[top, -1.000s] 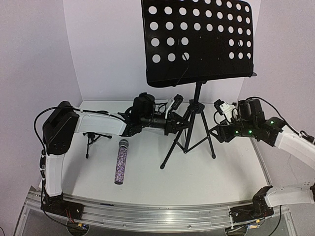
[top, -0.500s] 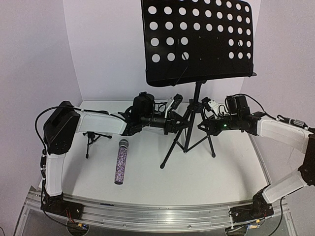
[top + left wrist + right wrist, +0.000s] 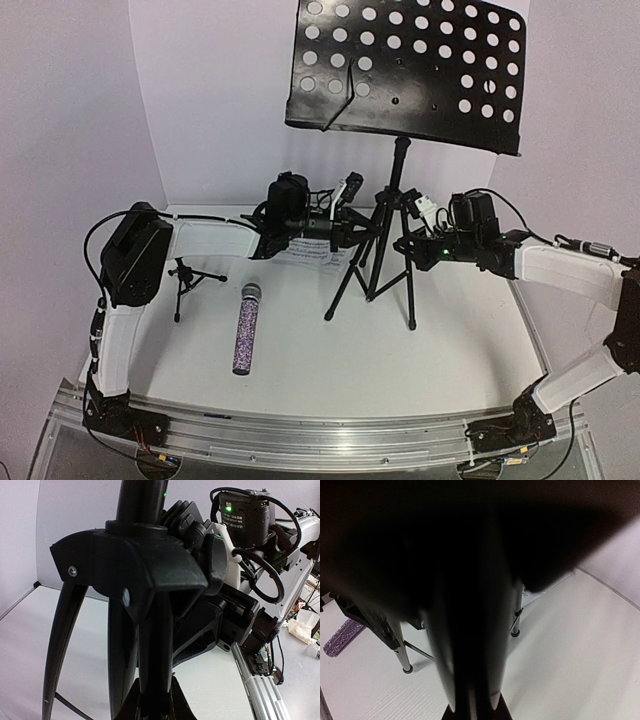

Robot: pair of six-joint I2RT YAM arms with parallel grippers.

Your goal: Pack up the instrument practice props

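The tall black music stand [image 3: 398, 180] leans, its perforated desk [image 3: 410, 70] tipped over the back of the table. My left gripper [image 3: 352, 232] is shut on one tripod leg [image 3: 155, 645] just under the hub [image 3: 130, 565]. From the other side my right gripper [image 3: 405, 243] is shut on another leg [image 3: 470, 645]. A glittery purple microphone [image 3: 245, 330] lies flat at front left; its end shows in the right wrist view [image 3: 342, 636]. The small black tripod mic stand [image 3: 185, 278] stands left of it. White sheet-music pages [image 3: 310, 255] lie under my left forearm.
White walls close in at the back and both sides. The stand's feet [image 3: 328, 318] [image 3: 412, 326] reach toward the table's middle. A metal rail [image 3: 300, 435] runs along the near edge. My right arm's wrist [image 3: 240, 520] sits just right of the stand's hub.
My right gripper swung left to the stand and closed on a leg. The stand has tipped and shifted left, its desk tilting. The sheet-music pages now show beneath it.
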